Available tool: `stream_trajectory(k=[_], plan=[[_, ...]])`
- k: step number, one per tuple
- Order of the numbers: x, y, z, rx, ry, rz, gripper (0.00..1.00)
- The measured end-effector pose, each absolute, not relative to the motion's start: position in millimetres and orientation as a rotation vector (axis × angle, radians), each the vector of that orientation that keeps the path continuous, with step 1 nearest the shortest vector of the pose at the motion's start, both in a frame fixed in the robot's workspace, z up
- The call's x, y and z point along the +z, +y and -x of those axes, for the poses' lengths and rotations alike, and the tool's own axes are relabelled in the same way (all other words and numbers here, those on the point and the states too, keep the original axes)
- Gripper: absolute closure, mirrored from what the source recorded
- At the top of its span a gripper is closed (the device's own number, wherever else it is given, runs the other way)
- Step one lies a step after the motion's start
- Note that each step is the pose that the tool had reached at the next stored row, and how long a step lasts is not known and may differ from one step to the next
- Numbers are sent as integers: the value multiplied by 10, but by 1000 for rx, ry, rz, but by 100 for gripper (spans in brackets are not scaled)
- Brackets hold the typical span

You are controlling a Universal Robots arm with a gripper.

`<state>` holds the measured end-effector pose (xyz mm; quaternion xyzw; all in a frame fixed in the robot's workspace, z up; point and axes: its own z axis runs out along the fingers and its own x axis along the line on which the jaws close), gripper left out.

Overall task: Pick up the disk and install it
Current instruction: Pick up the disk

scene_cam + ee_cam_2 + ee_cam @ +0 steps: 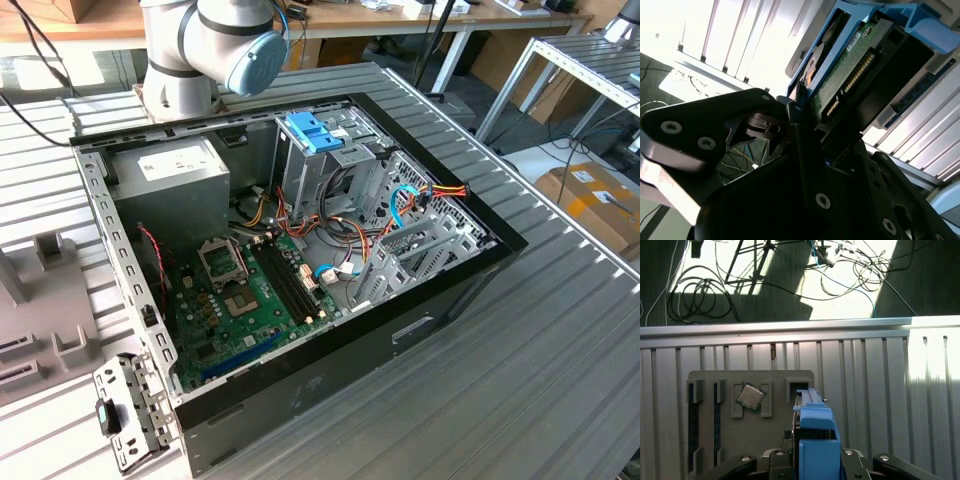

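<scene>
In both wrist views my gripper is shut on the disk, which stands on edge between the dark fingers. In the first wrist view the disk's blue plastic rail faces the camera, above a grey holder plate. The second wrist view shows the disk from its green circuit-board side, with the connector row and a blue rail along its edge, clamped in the gripper. In the exterior view the open computer case lies on the slatted metal table.
Inside the case are a grey power-supply box, the green motherboard, a light-blue tray on the drive cage and loose cables. The holder plate carries a processor chip. The arm's base stands behind the case.
</scene>
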<state>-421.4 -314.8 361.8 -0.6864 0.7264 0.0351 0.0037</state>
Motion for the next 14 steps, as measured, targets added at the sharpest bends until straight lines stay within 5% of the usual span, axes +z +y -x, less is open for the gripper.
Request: stream_trajectory(k=[14], plan=[[3746,-3148,4215,110,2277,2151,64]])
